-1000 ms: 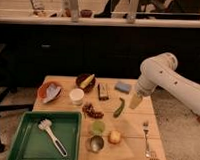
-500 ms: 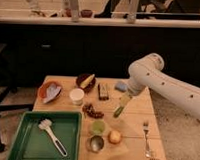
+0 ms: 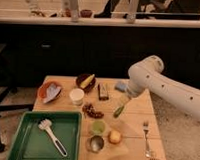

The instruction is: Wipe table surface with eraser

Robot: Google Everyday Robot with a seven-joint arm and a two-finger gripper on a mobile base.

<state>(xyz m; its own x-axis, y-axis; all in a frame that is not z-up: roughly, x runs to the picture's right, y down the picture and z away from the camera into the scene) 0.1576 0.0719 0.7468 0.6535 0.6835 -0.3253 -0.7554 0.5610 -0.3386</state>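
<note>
White arm in from the right, gripper (image 3: 124,102) well above the table surface (image 3: 136,125), jaws spread wide, holding nothing, eraser (image 3: 103,91) near its left, small green object (image 3: 119,112) just below it.

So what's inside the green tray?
Only a white long-handled tool lies in the tray. The bit of tray floor under it is hidden. The end effector is over the table, not in the tray.
</note>
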